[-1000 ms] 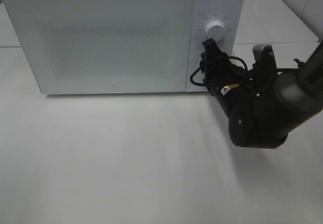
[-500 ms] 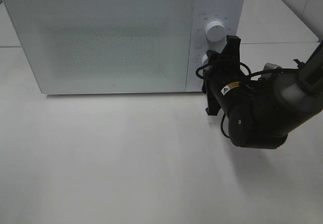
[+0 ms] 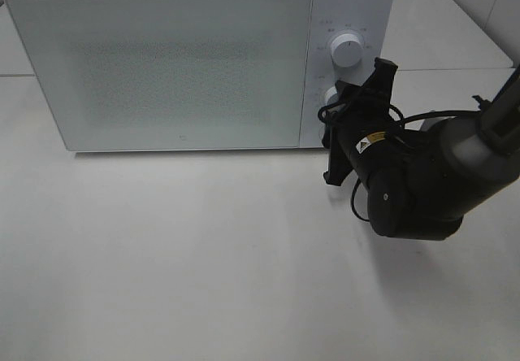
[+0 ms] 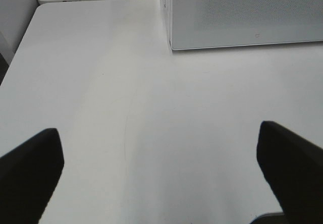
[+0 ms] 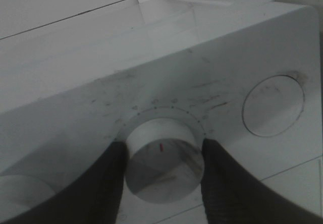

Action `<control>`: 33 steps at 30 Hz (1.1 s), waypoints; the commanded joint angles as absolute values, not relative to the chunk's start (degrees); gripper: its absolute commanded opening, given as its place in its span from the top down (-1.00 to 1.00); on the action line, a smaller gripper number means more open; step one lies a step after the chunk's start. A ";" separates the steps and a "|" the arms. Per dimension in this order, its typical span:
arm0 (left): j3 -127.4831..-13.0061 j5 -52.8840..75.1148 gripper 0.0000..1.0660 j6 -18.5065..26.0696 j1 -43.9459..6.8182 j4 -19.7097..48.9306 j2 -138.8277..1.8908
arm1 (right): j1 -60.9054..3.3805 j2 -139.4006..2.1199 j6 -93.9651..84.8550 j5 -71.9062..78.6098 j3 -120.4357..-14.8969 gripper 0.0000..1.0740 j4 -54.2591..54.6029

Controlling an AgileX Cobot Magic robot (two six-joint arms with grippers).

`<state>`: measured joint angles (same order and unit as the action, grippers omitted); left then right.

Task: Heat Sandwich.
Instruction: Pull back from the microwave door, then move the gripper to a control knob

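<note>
The sandwich is out of view; the white microwave (image 3: 187, 68) stands with its door shut. My right gripper (image 3: 335, 102) is at the control panel, shut on the lower knob (image 3: 328, 95). In the right wrist view the two dark fingers (image 5: 108, 178) press either side of that white knob (image 5: 164, 158), whose red mark shows between them. The upper knob (image 3: 347, 50) is free. My left gripper (image 4: 161, 178) is open over bare table, its black fingers (image 4: 30, 173) wide apart and holding nothing. It does not appear in the exterior view.
The microwave's front corner (image 4: 174, 45) lies ahead of the left gripper. The right arm (image 3: 422, 186) hangs bulky over the table's right side, in front of the control panel. A white table (image 3: 203, 263) spreads in front of the microwave.
My right wrist has rolled clockwise while staying at the lower knob, so the gripper body now stands tilted. The microwave door stays shut.
</note>
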<state>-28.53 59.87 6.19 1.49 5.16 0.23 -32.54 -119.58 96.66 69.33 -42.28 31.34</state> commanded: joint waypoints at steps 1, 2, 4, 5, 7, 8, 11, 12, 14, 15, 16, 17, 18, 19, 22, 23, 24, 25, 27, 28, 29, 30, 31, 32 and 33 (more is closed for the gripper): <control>-28.42 58.96 -0.87 6.02 1.60 5.44 1.78 | -32.03 -119.40 96.72 69.73 -43.09 0.70 33.69; -28.42 58.96 -0.87 6.02 1.60 5.44 1.78 | -32.03 -119.40 96.31 69.73 -43.09 0.69 33.69; -28.42 58.96 -0.87 6.02 1.60 5.44 1.78 | -32.03 -119.40 94.54 69.73 -43.09 0.68 33.69; -28.42 58.96 -0.87 6.02 1.60 5.44 1.78 | -32.03 -119.40 94.31 69.73 -43.09 0.67 33.69; -28.42 58.96 -0.87 6.02 1.60 5.44 1.78 | -32.03 -119.40 94.31 69.73 -43.09 0.67 33.69; -28.42 58.96 -0.87 6.02 1.60 5.44 1.78 | -32.03 -119.40 94.37 69.67 -43.09 0.66 33.63; -28.42 58.96 -0.87 6.02 1.60 5.44 1.78 | -32.03 -119.40 94.31 69.61 -43.09 0.65 33.63; -28.42 58.96 -0.87 6.02 1.60 5.44 1.78 | -32.03 -119.40 94.31 69.61 -43.09 0.64 33.63; -28.42 58.96 -0.87 6.02 1.60 5.44 1.78 | -32.03 -119.40 94.02 69.61 -43.09 0.57 33.63; -28.42 58.96 -0.87 6.02 1.60 5.44 1.78 | -32.03 -119.40 94.02 69.61 -43.09 0.57 33.63; -28.42 58.96 -0.87 6.02 1.60 5.44 1.78 | -32.03 -119.40 93.68 69.61 -43.09 0.53 33.63; -28.42 58.96 -0.87 6.02 1.60 5.44 1.78 | -32.03 -119.40 92.93 69.73 -43.09 0.42 33.63; -28.42 58.96 -0.87 6.02 1.60 5.44 1.78 | -32.03 -119.40 92.82 69.73 -43.09 0.35 33.63; -28.42 58.96 -0.87 6.02 1.60 5.44 1.78 | -32.03 -119.40 92.76 69.73 -43.09 0.28 33.63; -28.42 58.96 -0.87 6.02 1.60 5.44 1.78 | -32.03 -119.40 91.62 69.79 -43.09 0.02 33.63; -28.42 58.96 -0.87 6.02 1.60 5.44 1.78 | -32.03 -119.40 91.33 69.79 -43.09 -0.07 33.63; -28.42 58.96 -0.87 6.02 1.60 5.44 1.78 | -32.03 -119.40 91.33 69.79 -43.09 -0.18 33.63; -28.42 58.96 -0.87 6.02 1.60 5.44 1.78 | -32.03 -119.40 91.33 69.79 -43.09 -0.18 33.63; -28.42 58.96 -0.87 6.02 1.60 5.44 1.78 | -32.03 -119.40 91.33 69.73 -43.09 -0.45 33.46; -28.42 58.96 -0.87 6.02 1.60 5.44 1.78 | -32.03 -119.40 91.33 69.67 -43.09 -0.52 33.40; -28.42 58.96 -0.87 6.02 1.60 5.44 1.78 | -32.03 -119.40 91.33 69.67 -43.09 -0.52 33.40; -28.42 58.96 -0.87 6.02 1.60 5.44 1.78 | -32.03 -119.40 91.27 69.67 -43.09 -0.55 32.89; -28.42 58.96 -0.87 6.02 1.60 5.44 1.78 | -32.03 -119.40 91.10 69.67 -43.09 -0.54 32.49; -28.42 58.96 -0.87 6.02 1.60 5.44 1.78 | -32.03 -119.40 90.99 69.67 -43.09 -0.53 32.09; -28.42 58.96 -0.87 6.02 1.60 5.44 1.78 | -32.03 -119.40 90.93 69.67 -43.09 -0.51 31.91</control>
<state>-28.53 59.87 6.19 1.49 5.16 0.23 -32.72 -119.98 92.13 67.32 -41.83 32.89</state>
